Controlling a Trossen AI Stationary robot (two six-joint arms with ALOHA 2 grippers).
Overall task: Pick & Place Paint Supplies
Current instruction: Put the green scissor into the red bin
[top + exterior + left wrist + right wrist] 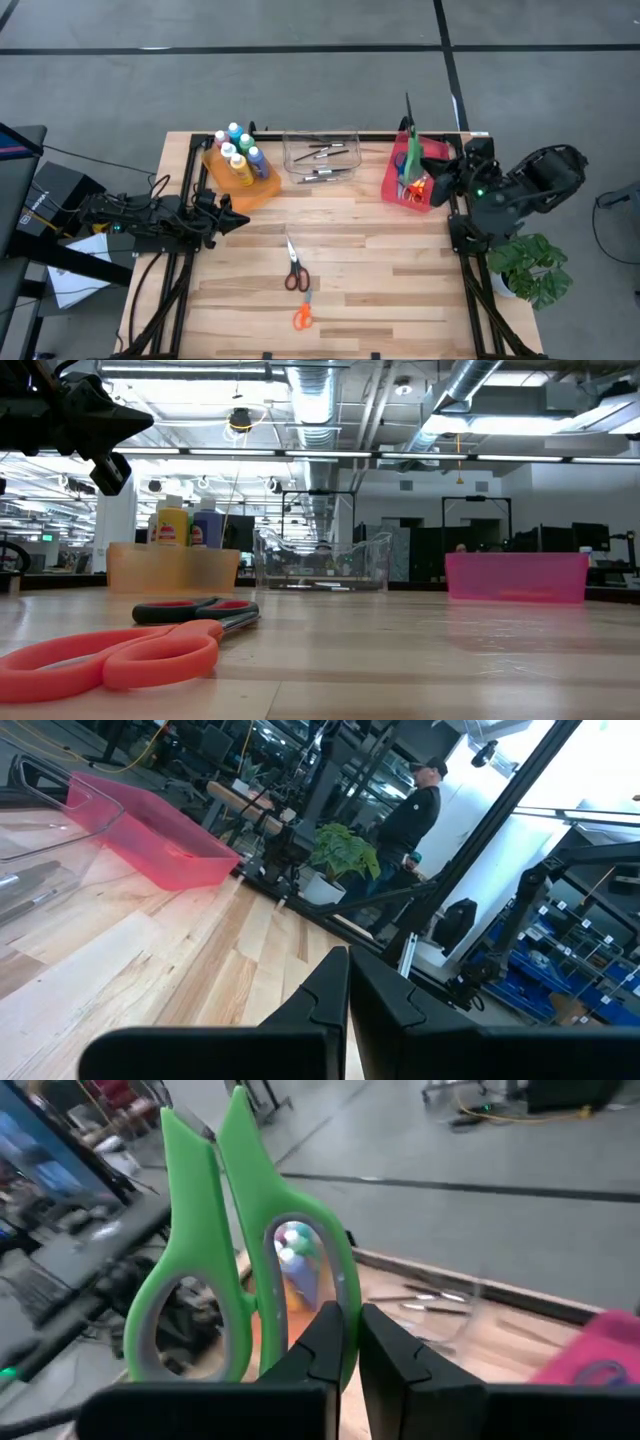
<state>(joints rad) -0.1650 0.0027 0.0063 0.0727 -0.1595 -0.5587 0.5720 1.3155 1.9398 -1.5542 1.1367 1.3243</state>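
Observation:
My right gripper (420, 178) hovers over the red bin (392, 185) and is shut on green-handled scissors (411, 145), whose dark blades (407, 105) point toward the table's far edge. Other scissors lie inside that bin. Red-handled scissors (295, 270) (195, 610) and orange-handled scissors (302, 315) (110, 655) lie flat on the table's middle. Paint bottles (238, 155) stand in the orange bin (262, 190), and brushes (325, 160) lie in the clear bin (290, 172). My left gripper (238, 219) (348, 995) is shut and waits above the table's left part. My right gripper pinches the green scissors between its two fingers (320, 1345) at the rim of one handle loop (345, 1305). The scissors are lifted clear above the red bin, and their two green handles (195, 1230) reach out ahead of the fingers.
The three bins sit in a row along the far edge: orange (170, 565), clear (320, 565), red (517, 577). A potted plant (530, 262) stands off the table's right side. A person (415, 815) stands in the room beyond. Bare wood lies around the two loose scissors.

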